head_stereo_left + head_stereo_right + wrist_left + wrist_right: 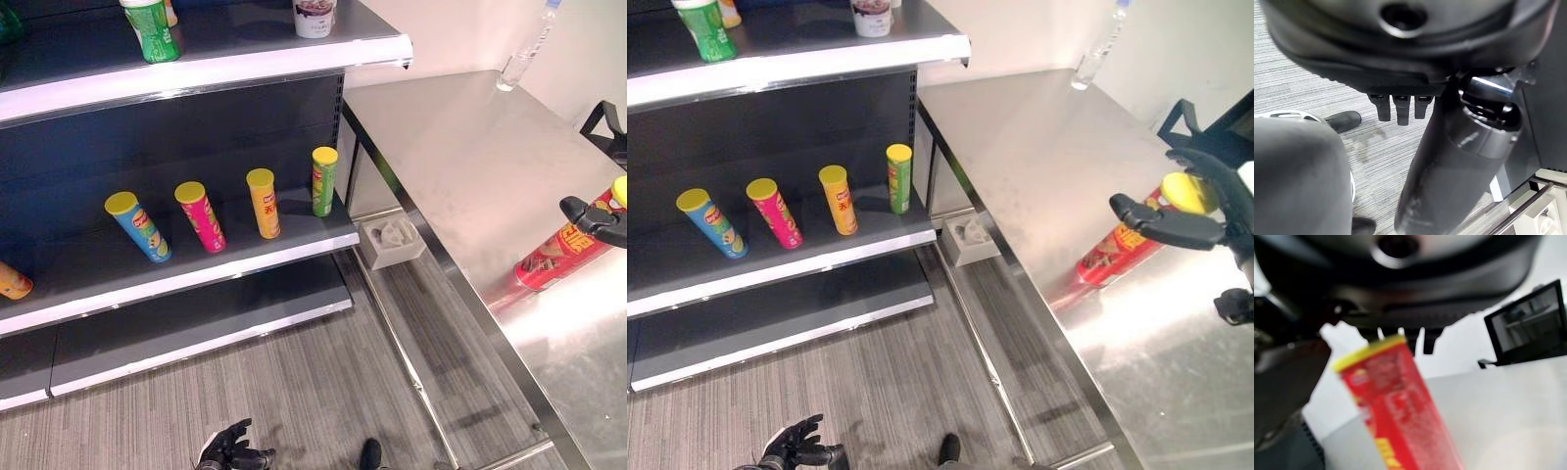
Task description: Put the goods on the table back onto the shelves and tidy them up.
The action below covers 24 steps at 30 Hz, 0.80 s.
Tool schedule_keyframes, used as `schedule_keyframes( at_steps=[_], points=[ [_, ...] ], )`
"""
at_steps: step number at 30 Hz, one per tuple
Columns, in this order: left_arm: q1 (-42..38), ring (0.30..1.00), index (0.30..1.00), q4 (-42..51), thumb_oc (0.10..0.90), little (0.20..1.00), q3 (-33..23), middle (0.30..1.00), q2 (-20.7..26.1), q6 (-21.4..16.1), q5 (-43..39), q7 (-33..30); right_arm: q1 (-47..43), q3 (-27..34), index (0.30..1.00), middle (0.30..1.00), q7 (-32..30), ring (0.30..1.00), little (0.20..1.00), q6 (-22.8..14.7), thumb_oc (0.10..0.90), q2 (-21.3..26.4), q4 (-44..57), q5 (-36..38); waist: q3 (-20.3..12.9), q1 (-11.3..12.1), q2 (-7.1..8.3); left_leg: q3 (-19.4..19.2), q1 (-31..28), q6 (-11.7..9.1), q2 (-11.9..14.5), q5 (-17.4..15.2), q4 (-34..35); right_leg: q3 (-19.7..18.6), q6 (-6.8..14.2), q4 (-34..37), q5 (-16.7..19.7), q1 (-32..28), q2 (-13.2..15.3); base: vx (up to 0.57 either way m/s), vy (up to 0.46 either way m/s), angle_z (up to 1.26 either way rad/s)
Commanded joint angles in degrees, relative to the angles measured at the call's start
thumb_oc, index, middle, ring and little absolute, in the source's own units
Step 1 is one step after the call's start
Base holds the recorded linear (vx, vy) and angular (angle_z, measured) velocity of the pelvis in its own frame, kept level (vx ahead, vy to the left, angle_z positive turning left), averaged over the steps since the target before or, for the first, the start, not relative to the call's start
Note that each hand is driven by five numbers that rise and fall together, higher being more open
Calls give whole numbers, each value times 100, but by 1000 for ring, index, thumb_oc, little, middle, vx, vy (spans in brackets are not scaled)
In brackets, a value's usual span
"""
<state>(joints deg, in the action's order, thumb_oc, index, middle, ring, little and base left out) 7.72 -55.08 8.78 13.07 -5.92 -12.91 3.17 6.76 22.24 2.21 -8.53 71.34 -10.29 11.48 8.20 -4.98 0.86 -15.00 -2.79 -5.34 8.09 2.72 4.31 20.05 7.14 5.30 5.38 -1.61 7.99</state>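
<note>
Left hand [795, 452] is hanging low over the carpet [294, 392], fingers spread open and holding nothing; it is idling because nothing on that side needs it. Right hand [1185, 211] is reaching over the steel table [470, 166], near its right edge, with thumb and fingers spread either side of the red can [1117, 250]. The can is standing upright, yellow lid up near the fingers, base towards the table's front edge. The grasp is looking set up but not closed: the thumb is sitting across the body just below the lid and the fingers are behind the lid, and I can't tell whether there is firm contact. My read is that it is going for the top end so the can can be carried upright to the shelf. Across the aisle, five cans are standing along the middle shelf [196, 284] towards its front edge: orange can, blue can [138, 226], pink can [200, 216], orange can [263, 203], green can [324, 181]. The spare shelf edge beside them looks like the likely drop spot. A clear bottle [523, 44] is standing at the table's far edge, probably next in the queue.
</note>
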Motion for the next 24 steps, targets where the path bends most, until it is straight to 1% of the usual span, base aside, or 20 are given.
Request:
schedule_keyframes(
  at_steps=[1,7,12,17,18,24],
  points=[
    [-268,900,900,135,800,900,-74,900,325,-193,84,18,-566,640,900,900,-585,900,900,-342,800,230,129,-12,-192,77,508,-191,-280,-212,205,-359,69,-371,157,-30,-618,-186,-160,0,0,0],
    [-274,900,900,115,800,900,-105,900,302,-184,97,-22,-698,833,900,900,-890,900,900,-381,800,-11,169,-51,-211,80,475,-190,-315,-200,201,-383,69,-376,157,-30,-636,-208,-166,0,0,0],
    [-238,900,900,128,800,900,-168,900,306,-177,114,-18,-425,1005,900,900,-818,900,900,-336,800,-56,201,-96,-214,70,473,-197,-328,-199,200,-395,69,-380,159,-30,-644,-213,-172,0,0,0],
    [-213,900,900,145,800,900,-153,900,306,-187,118,3,-404,876,900,900,-702,900,900,-316,800,-69,150,-99,-206,72,470,-213,-342,-200,199,-393,69,-392,161,-30,-641,-211,-175,0,0,0],
    [-220,900,900,179,800,900,-136,900,318,-196,110,23,-415,730,900,900,-595,900,900,-291,800,-51,118,-113,-199,79,469,-210,-333,-202,194,-384,69,-382,164,-30,-635,-204,-175,0,0,0],
    [-230,900,900,180,800,900,-114,900,326,-186,107,38,-453,555,900,900,-505,900,900,-269,800,-69,102,-115,-184,80,470,-199,-319,-210,201,-370,69,-370,161,-30,-628,-202,-174,0,0,0]
  ],
)
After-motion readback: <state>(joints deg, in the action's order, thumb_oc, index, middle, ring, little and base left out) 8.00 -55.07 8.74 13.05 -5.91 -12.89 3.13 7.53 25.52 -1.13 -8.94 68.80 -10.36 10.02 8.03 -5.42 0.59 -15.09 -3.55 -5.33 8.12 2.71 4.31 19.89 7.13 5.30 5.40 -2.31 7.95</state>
